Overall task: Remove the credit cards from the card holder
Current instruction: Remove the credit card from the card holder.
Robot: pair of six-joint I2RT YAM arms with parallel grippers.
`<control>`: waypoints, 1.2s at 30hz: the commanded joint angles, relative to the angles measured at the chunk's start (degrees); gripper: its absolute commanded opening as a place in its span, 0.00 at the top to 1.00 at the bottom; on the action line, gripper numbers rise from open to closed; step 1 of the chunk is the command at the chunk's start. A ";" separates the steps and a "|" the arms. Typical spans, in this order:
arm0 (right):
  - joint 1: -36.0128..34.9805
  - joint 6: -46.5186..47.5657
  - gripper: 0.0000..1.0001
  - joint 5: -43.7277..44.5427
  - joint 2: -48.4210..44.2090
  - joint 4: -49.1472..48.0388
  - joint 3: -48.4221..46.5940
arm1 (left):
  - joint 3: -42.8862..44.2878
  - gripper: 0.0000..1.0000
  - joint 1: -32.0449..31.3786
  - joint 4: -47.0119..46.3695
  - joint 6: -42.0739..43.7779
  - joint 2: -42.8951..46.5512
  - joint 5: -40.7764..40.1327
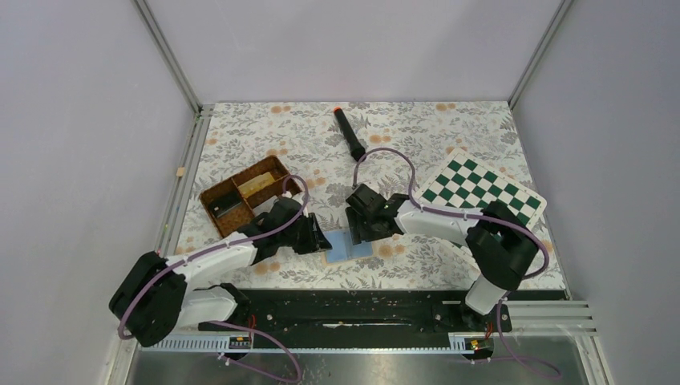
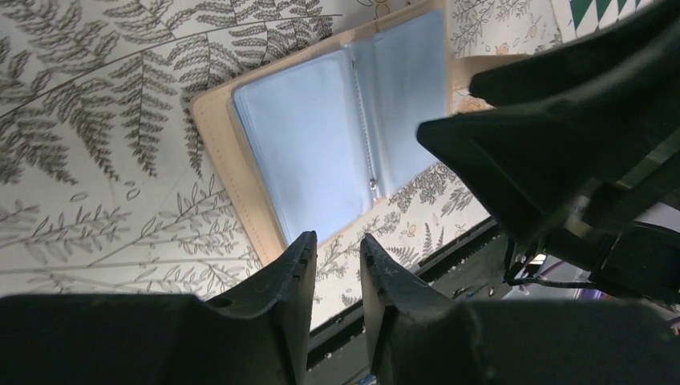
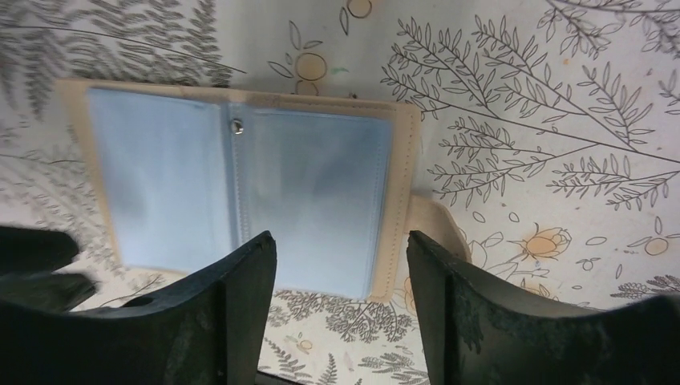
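Observation:
The card holder (image 1: 350,245) lies open and flat on the flowered table, with a tan border and light blue inner pockets joined by a snap. It shows in the left wrist view (image 2: 321,152) and the right wrist view (image 3: 240,176). I cannot tell whether a light blue card lies in the pockets; no yellow-gold card shows in them. My left gripper (image 1: 321,239) (image 2: 337,245) hovers at the holder's left edge, jaws a narrow gap apart and empty. My right gripper (image 1: 358,228) (image 3: 341,245) hovers over the holder's right edge, part open and empty.
A brown woven partitioned basket (image 1: 244,195) stands at the left, with something pale yellow in its far compartment. A green-white chequered board (image 1: 481,188) lies at the right. A black stick with an orange tip (image 1: 349,132) lies at the back. A black rail (image 1: 361,309) runs along the near edge.

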State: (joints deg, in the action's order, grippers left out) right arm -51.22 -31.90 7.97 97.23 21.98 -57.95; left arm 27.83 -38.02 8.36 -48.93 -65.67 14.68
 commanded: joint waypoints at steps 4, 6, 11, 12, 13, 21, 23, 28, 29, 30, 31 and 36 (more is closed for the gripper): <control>0.23 -0.64 0.29 -1.35 -8.34 -0.13 0.17 | 0.99 0.76 -0.69 -10.58 -1.20 -8.71 -2.41; 0.20 -1.15 0.29 -1.95 -7.90 -0.74 0.21 | 1.29 0.77 -0.66 -10.72 -1.04 -10.10 -2.81; 0.27 -2.53 0.31 -2.95 -6.01 -3.21 1.18 | 0.84 0.78 -0.69 -10.41 -0.41 -11.72 -4.25; 0.31 -2.67 0.31 -2.90 -5.55 -3.55 1.24 | 0.63 0.78 -0.69 -10.31 -0.31 -11.95 -4.41; 0.33 -2.83 0.31 -2.70 -5.00 -3.50 1.20 | 0.43 0.78 -0.71 -10.30 -0.29 -12.18 -4.44; 1.05 -3.58 0.30 -1.73 -2.63 -3.62 2.19 | -1.35 0.79 -1.54 -10.36 -1.17 -11.28 -4.97; 1.20 -3.84 0.30 -1.73 -2.25 -4.11 2.72 | -1.31 0.79 -1.74 -10.32 -1.17 -11.32 -4.87; 1.21 -4.26 0.30 -3.33 -1.50 -6.02 3.61 | -1.68 0.79 -2.35 -10.26 -1.42 -11.36 -4.92; 1.21 -4.22 0.31 -4.11 -1.44 -6.51 3.74 | -1.79 0.79 -2.45 -10.32 -1.48 -11.28 -5.00; 1.23 -4.27 0.32 -4.62 -1.45 -7.18 4.04 | -1.88 0.79 -2.52 -10.28 -1.51 -11.12 -5.06; 1.27 -4.51 0.33 -4.98 -1.62 -7.76 4.29 | -1.95 0.79 -2.54 -10.35 -1.56 -11.01 -5.05; 1.22 -5.17 0.38 -7.22 -2.73 -9.49 4.84 | -2.35 0.79 -2.80 -10.36 -1.86 -10.30 -5.44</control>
State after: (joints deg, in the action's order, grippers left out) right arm -50.09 -35.29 4.80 95.35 17.23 -54.06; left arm 26.76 -40.23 -2.22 -50.61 -76.95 11.11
